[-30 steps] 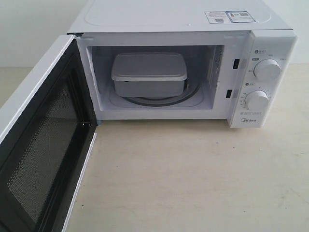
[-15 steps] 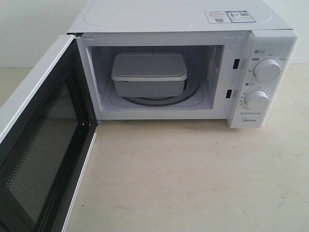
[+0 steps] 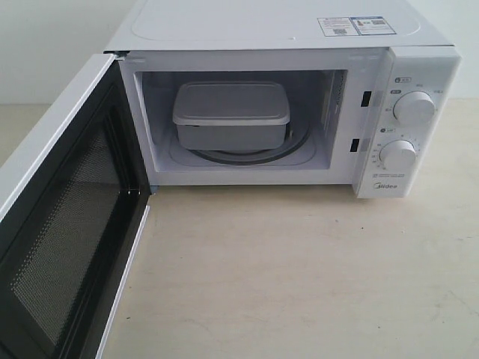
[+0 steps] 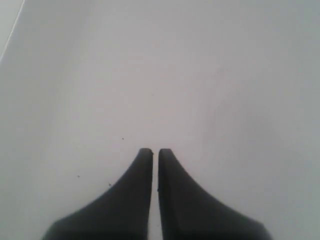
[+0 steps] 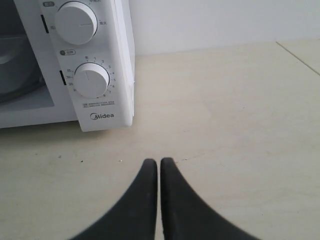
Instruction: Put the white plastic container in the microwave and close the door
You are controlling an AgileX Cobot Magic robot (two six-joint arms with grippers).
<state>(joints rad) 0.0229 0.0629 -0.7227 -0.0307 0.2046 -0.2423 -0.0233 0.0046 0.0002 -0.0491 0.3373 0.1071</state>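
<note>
The white plastic container [image 3: 230, 112] sits lidded inside the microwave [image 3: 284, 26], on the glass turntable. The door [image 3: 67, 224] stands wide open to the left, its black inner face and mesh window showing. Neither gripper appears in the exterior view. My left gripper [image 4: 155, 151] is shut and empty, close to a plain white surface that fills its wrist view. My right gripper [image 5: 158, 161] is shut and empty above the table, a short way in front of the microwave's knob panel [image 5: 92, 80].
Two round knobs [image 3: 414, 108] [image 3: 397, 155] sit on the microwave's right panel. The beige table [image 3: 299, 269] stretches out before the microwave, and a pale wall stands behind it.
</note>
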